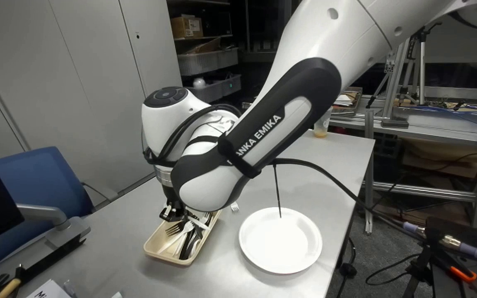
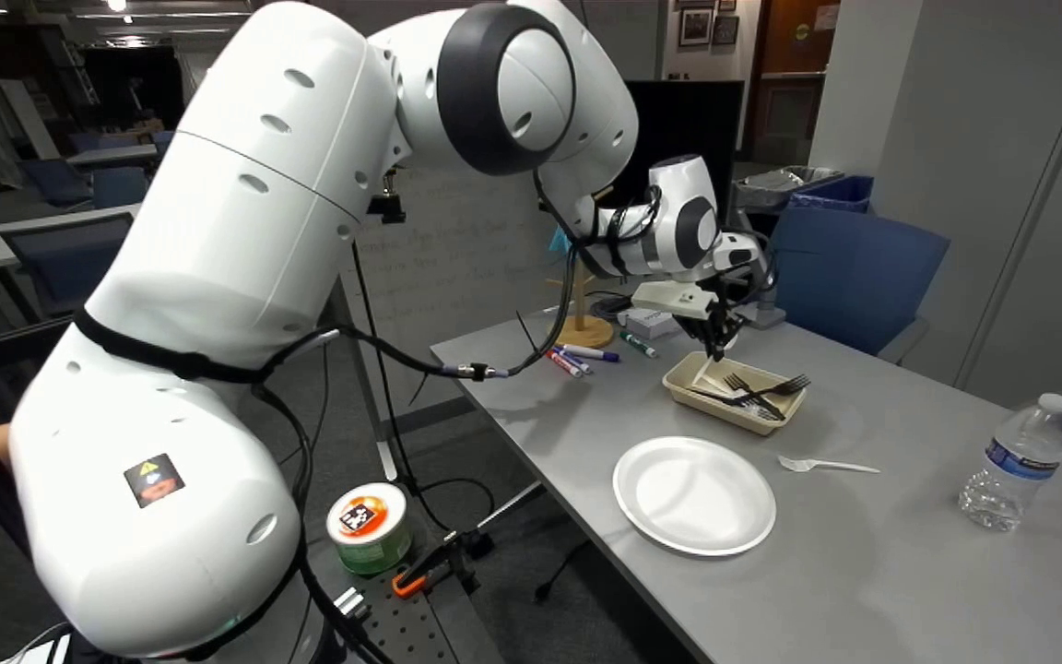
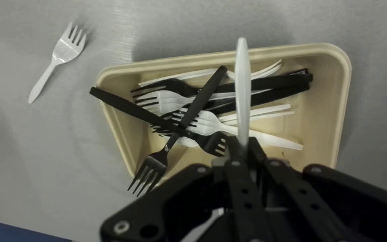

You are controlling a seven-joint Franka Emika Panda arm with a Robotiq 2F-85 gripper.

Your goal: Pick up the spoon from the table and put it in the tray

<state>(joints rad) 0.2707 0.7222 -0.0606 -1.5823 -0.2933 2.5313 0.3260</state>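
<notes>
In the wrist view, a slim white plastic spoon (image 3: 243,87) is pinched by the black two-fingered hand (image 3: 245,148) over the tan rectangular tray (image 3: 324,111), likely for dropping in.

The pincer (image 1: 177,215) hangs over the tan tray (image 1: 157,239), a white plate (image 1: 280,244) nearby on the table (image 1: 222,258)

Bent arm (image 1: 296,111), jaws tight together

I read “Mi” on a white box (image 1: 50,288) near the tray (image 1: 160,240), “ANKA EMIKA” on my Panda's forearm (image 1: 280,120), and a warning triangle (image 2: 147,468) on the arm's sticker (image 2: 156,483).
</notes>
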